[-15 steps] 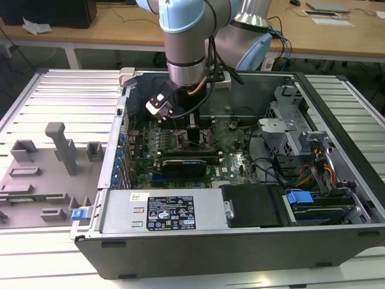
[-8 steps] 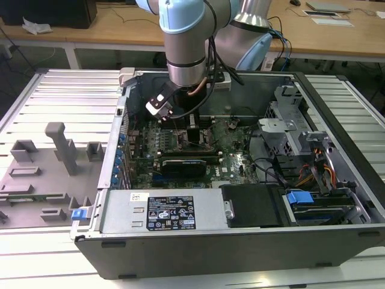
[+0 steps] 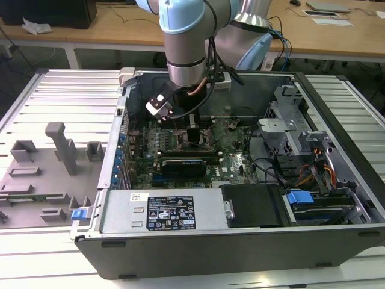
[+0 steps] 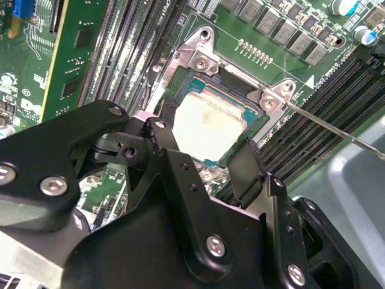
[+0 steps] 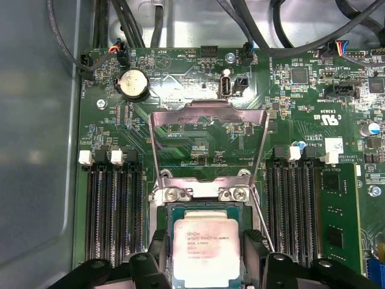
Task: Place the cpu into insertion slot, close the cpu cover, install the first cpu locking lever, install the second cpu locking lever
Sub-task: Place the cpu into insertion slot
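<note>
Black pincer [image 4: 201, 143] open around pale silver-beige square cpu [image 4: 207, 120] | chip apparently seated in dark-framed insertion slot [image 4: 231, 81] | silver-grey metal cpu cover [image 5: 207, 117] raised beyond pincer | thin wire locking lever [image 4: 328, 125] unlatched

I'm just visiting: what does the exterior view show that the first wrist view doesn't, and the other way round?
The exterior view adds the whole open computer case, the robot arm reaching down into it, a grey tray of holders on the exterior view's left, and wooden desks beyond. The first wrist view adds the chip lying in its socket, the metal cover standing open, a coin battery and rows of long black slots. Both share the green circuit board and the robot's hand at the chip.
</note>
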Tool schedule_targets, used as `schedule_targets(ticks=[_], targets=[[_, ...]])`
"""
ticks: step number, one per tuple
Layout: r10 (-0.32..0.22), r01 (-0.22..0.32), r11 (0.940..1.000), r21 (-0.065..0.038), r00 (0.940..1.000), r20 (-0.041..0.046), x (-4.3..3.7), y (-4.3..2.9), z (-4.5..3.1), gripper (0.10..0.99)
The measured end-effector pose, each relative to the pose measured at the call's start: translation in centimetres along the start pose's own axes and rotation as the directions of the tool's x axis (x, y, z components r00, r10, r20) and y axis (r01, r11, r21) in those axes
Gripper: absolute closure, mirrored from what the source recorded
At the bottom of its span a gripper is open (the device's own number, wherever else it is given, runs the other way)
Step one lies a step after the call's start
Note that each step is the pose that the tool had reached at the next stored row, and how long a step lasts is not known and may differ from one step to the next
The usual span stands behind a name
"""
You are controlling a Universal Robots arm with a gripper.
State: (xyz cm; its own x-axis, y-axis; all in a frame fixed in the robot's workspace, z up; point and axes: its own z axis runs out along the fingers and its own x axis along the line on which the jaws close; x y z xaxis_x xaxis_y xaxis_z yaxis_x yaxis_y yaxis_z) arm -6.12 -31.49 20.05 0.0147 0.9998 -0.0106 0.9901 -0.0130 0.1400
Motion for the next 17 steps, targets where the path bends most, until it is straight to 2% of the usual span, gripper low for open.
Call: schedule_targets(ticks=[2,4,11,14,15,16,17], targets=[[0.0,0.0,1.0,0.0,1.0,-0.0001,0.0,0.1,-0.65,0.471],[0.0,0.0,1.0,0.0,1.0,-0.0001,-0.01,0.14,-1.0,0.471],[0.0,0.0,1.0,0.0,1.0,-0.0001,-0.01,0.15,-1.06,0.486],[0.0,0.0,1.0,0.0,1.0,-0.0002,-0.01,0.15,-1.07,0.675],[0.0,0.0,1.0,0.0,1.0,-0.0002,-0.01,0.16,-1.07,0.675],[0.0,0.0,1.0,0.0,1.0,-0.0002,-0.01,0.16,-1.07,0.733],[0.0,0.0,1.0,0.0,1.0,-0.0001,-0.01,0.16,-1.08,0.855]])
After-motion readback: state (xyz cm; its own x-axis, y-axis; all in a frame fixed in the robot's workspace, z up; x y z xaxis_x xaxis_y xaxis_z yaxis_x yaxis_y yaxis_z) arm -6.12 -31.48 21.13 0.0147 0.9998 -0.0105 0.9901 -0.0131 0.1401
